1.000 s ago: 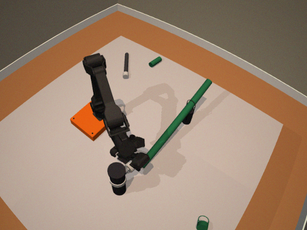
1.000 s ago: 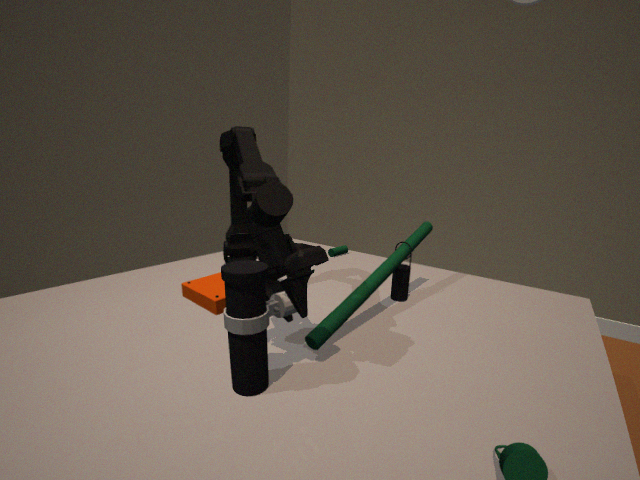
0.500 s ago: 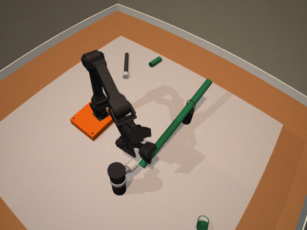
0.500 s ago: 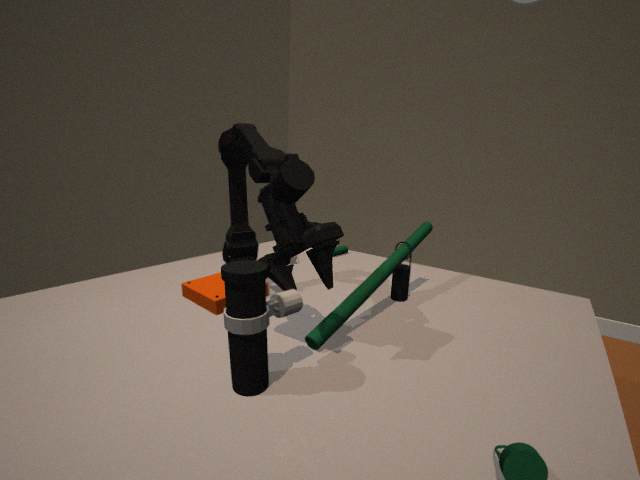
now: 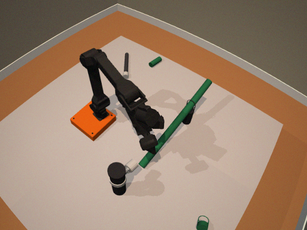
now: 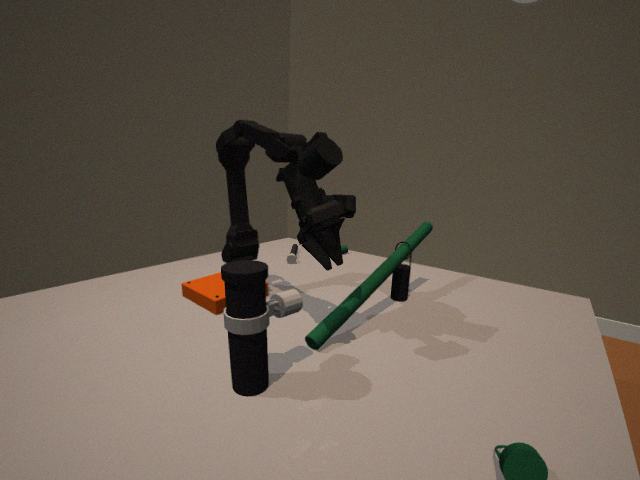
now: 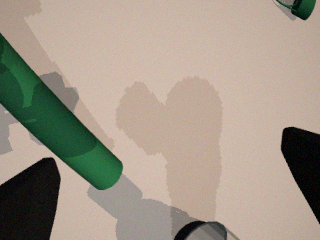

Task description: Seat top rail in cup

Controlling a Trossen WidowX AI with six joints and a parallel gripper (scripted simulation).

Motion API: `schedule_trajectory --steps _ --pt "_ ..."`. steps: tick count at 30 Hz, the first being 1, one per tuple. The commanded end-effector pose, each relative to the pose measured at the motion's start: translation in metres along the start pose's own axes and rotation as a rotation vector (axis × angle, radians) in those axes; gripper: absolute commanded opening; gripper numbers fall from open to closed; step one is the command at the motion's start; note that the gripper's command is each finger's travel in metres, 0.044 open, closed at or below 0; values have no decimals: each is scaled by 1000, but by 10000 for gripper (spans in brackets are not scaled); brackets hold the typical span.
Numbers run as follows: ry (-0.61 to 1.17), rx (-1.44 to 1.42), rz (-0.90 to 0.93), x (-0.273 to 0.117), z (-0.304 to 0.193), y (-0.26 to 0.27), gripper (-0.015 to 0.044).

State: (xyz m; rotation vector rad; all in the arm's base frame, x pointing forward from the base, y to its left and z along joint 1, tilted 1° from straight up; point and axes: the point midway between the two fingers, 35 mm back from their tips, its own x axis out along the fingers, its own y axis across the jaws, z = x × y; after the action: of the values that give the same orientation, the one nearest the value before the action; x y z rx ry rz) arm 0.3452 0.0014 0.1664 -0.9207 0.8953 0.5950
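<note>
The green rail (image 5: 176,122) (image 6: 374,283) (image 7: 60,120) passes through the wire loop cap (image 5: 190,99) (image 6: 402,242) on the small post and slopes down. Its cut end is low, outside the pale rail-end cup (image 5: 131,165) (image 6: 287,303) and lower than it; whether it touches the table I cannot tell. The cup hangs on the brace band (image 5: 118,183) (image 6: 246,323), which is around the big post (image 5: 119,189) (image 6: 248,361), a little below its black cap (image 5: 116,169) (image 6: 244,271). My gripper (image 6: 333,266) (image 7: 171,155) is open and empty, above the rail and apart from it.
The small black post (image 5: 187,119) (image 6: 400,284) stands under the rail. A green looped cap (image 5: 202,225) (image 6: 523,462) lies near the front right. A dark rod with a pale end (image 5: 126,62) and a short green piece (image 5: 155,61) lie at the back. The orange base (image 5: 91,123) (image 6: 204,290) is behind the post.
</note>
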Motion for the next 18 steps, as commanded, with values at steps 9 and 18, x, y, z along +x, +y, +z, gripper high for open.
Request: schedule_trajectory --steps 9,18 --pt "-10 878 21 -56 61 32 440" --pt "-10 878 21 -56 61 32 440"
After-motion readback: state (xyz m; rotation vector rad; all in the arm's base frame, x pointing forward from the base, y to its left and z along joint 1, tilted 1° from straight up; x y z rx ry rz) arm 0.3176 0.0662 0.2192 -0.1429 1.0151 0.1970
